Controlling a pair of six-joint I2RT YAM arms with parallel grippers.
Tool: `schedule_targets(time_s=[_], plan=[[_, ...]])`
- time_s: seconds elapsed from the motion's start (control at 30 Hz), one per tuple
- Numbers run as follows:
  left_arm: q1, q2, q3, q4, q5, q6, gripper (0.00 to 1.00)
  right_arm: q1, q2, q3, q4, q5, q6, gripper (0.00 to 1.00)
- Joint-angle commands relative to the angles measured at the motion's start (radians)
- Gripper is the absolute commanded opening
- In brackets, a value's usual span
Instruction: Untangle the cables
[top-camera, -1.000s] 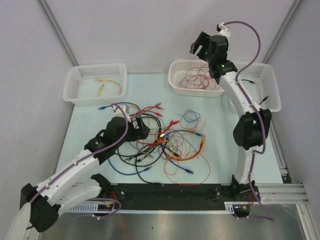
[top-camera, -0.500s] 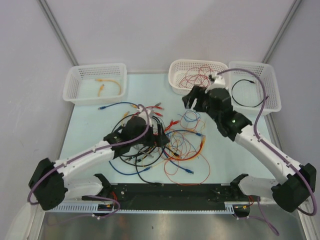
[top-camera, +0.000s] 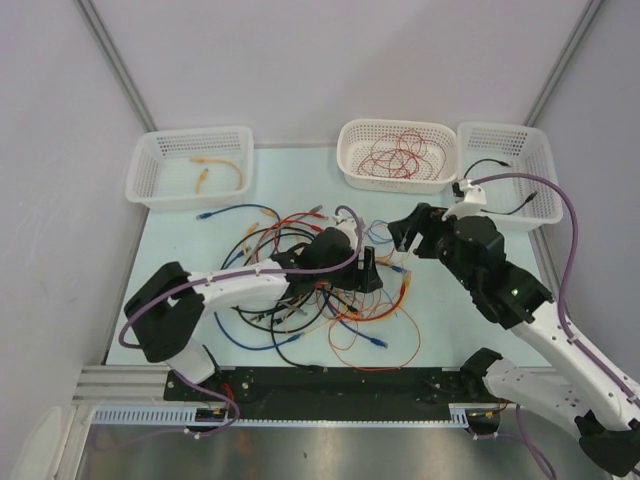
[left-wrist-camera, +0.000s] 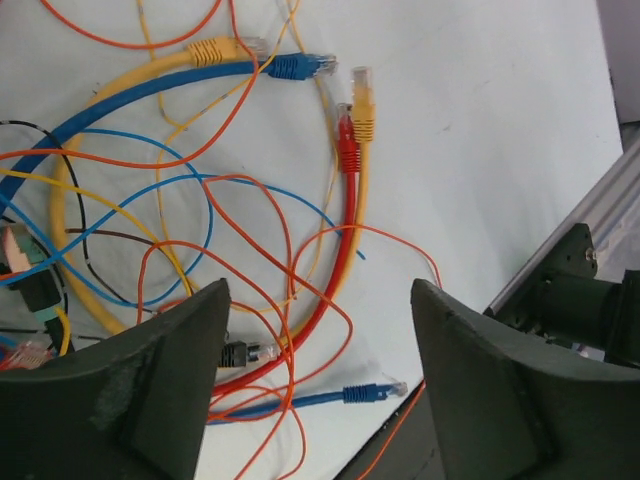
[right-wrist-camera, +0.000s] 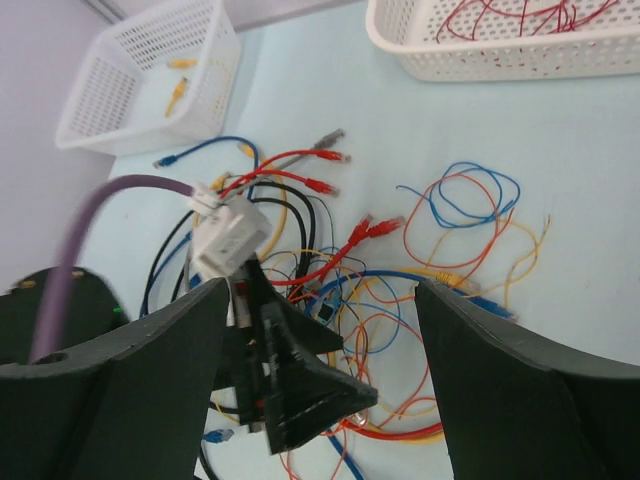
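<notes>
The cables (top-camera: 300, 305) lie in a tangled heap of red, orange, yellow, blue and black loops on the pale mat. My left gripper (top-camera: 367, 271) reaches across the heap to its right side, open and holding nothing. In the left wrist view it (left-wrist-camera: 320, 385) hovers above a blue plug end (left-wrist-camera: 365, 393), a thick red cable (left-wrist-camera: 347, 165) and thin orange wires. My right gripper (top-camera: 406, 229) hangs open and empty just right of the heap. In the right wrist view it (right-wrist-camera: 320, 385) looks down on the left gripper's fingers (right-wrist-camera: 300, 395) and the tangle (right-wrist-camera: 400, 280).
Three white baskets stand along the back. The left one (top-camera: 150, 165) holds yellow-orange cables, the middle one (top-camera: 352, 165) red wires, the right one (top-camera: 540, 190) a black cable. A blue cable (top-camera: 240, 210) trails toward the back left. A black rail (top-camera: 330, 385) borders the near edge.
The left arm has stretched rightward across the tangle, its jaws narrowing slightly. The right arm has swung down from above the middle basket to beside the heap's right side.
</notes>
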Motion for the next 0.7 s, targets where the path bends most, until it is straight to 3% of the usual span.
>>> schedule_targets(time_s=[0.0,0.1,0.13,0.17,0.2,0.23,0.37,0.57,0.67], plan=[[-0.001,0.09,0.077,0.055,0.016,-0.024,0.73,-0.009,-0.052,0.018,-0.032,0.024,0.006,0.8],[0.0,0.131,0.094,0.057,0.013,-0.013,0.49,-0.017,-0.072,0.018,-0.043,0.024,-0.002,0.8],[0.0,0.137,0.1,0.046,0.005,-0.007,0.29,-0.02,-0.074,0.018,-0.05,0.024,-0.004,0.8],[0.0,0.14,0.106,0.04,-0.003,0.002,0.2,-0.022,-0.075,0.018,-0.055,0.022,-0.005,0.8],[0.0,0.134,0.125,0.022,-0.032,0.017,0.04,-0.029,-0.078,0.018,-0.058,0.022,-0.007,0.8],[0.0,0.124,0.136,-0.018,-0.047,0.026,0.0,-0.032,-0.084,0.018,-0.064,0.024,-0.007,0.8],[0.026,-0.025,0.163,-0.102,-0.133,0.082,0.0,-0.041,-0.118,0.018,-0.067,0.031,-0.01,0.79],[0.109,-0.372,0.25,-0.23,-0.196,0.149,0.0,-0.041,-0.143,0.018,-0.069,0.012,-0.017,0.79],[0.134,-0.436,0.425,-0.31,-0.221,0.22,0.0,-0.04,-0.133,0.013,-0.055,-0.018,-0.027,0.78]])
